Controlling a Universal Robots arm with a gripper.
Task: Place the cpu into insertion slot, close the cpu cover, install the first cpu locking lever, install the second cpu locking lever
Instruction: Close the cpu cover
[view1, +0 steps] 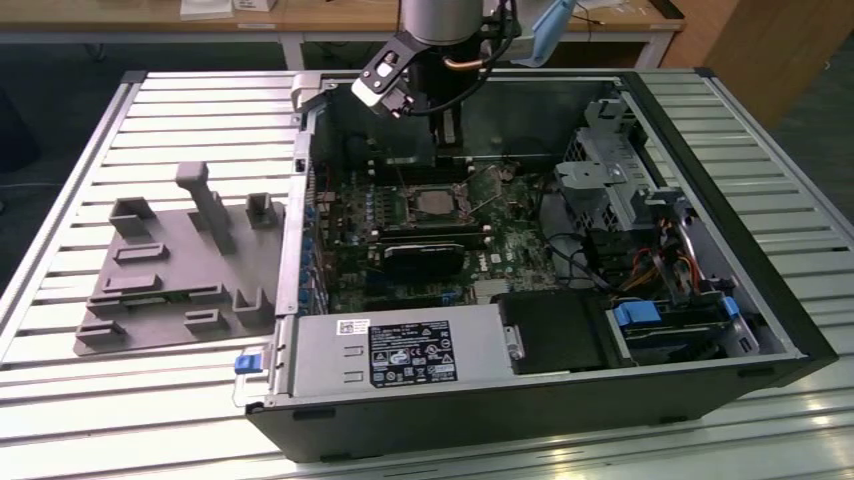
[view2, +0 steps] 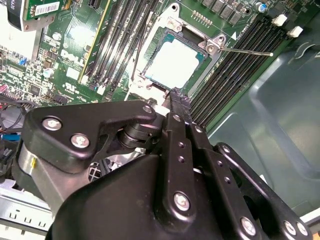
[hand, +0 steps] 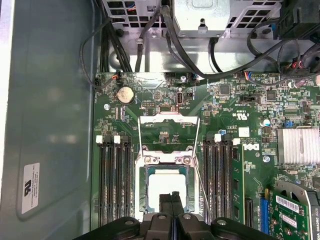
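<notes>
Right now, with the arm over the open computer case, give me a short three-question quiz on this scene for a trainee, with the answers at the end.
1. True or false: the cpu lies in the insertion slot.
2. Multiple choice: in the exterior view, the grey fixture tray lies A) to the left of the computer case, B) to its right, C) inside it.
3. Fill in: in the first wrist view, the tips of the gripper overlap the edge of the ___.
Key: 1 true; 2 A; 3 cpu.
</notes>
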